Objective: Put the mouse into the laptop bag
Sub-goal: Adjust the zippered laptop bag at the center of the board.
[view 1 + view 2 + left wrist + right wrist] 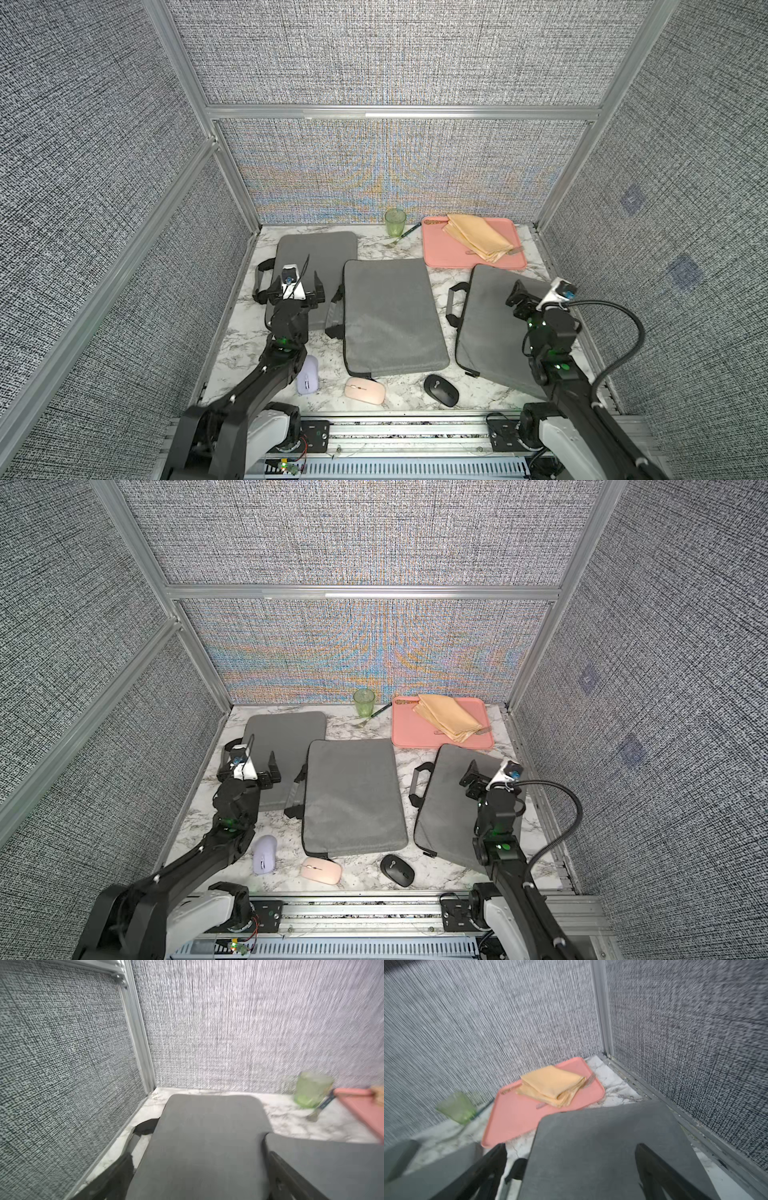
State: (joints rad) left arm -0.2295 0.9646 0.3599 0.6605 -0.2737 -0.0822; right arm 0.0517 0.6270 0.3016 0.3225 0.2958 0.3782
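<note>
Along the near edge of the bench (239,345) lie three mice, none yet in a bag. A lilac mouse (307,375) sits toward the left edge, just beside the left arm. A pink mouse (365,390) lies near the middle bag's near corner, and a black mouse (441,390) is to its right.

Behind them three grey laptop bags lie flat: the middle bag (390,316), the right bag (490,324) angled toward the right edge, and the left bag (320,253) farthest back. Whether any zip is open I cannot tell. The left fingers (318,284) hang spread and empty over the left bag, and the right fingers (517,291) hang spread and empty over the right bag.

Nothing is gripped, so the step in hand is probably the first reach. One arm should come down over a single mouse, straddle its narrow sides and close gently, since the smooth shell may slip. The other arm could hold a bag's mouth open.

At the far edge stand a green cup (395,222), a fork (401,239) and a pink tray (440,253) with a folded napkin (473,237), all best left alone.
</note>
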